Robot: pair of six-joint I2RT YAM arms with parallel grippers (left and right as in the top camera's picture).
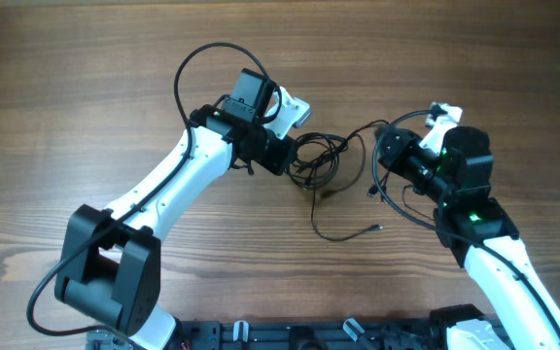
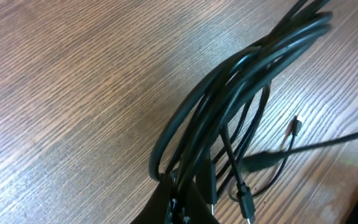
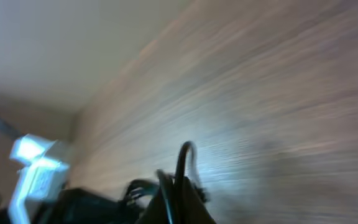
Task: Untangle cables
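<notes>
A tangle of thin black cables [image 1: 321,158] is held up above the wooden table between my two arms, with one strand trailing to a small silvery plug [image 1: 375,228]. My left gripper [image 1: 285,156] is shut on the left side of the bundle; the left wrist view shows several looped cords [image 2: 229,106] running out of its jaws [image 2: 188,199], with plugs [image 2: 246,205] hanging beside them. My right gripper [image 1: 385,151] is shut on a strand at the right end of the tangle; the blurred right wrist view shows a cable loop [image 3: 185,158] rising from its jaws [image 3: 178,198].
The wooden table [image 1: 86,87] stretches around the arms. Thicker black arm wires [image 1: 402,209] loop above the left wrist [image 1: 197,58] and beside the right arm. The left arm shows blurred at the left of the right wrist view [image 3: 39,171].
</notes>
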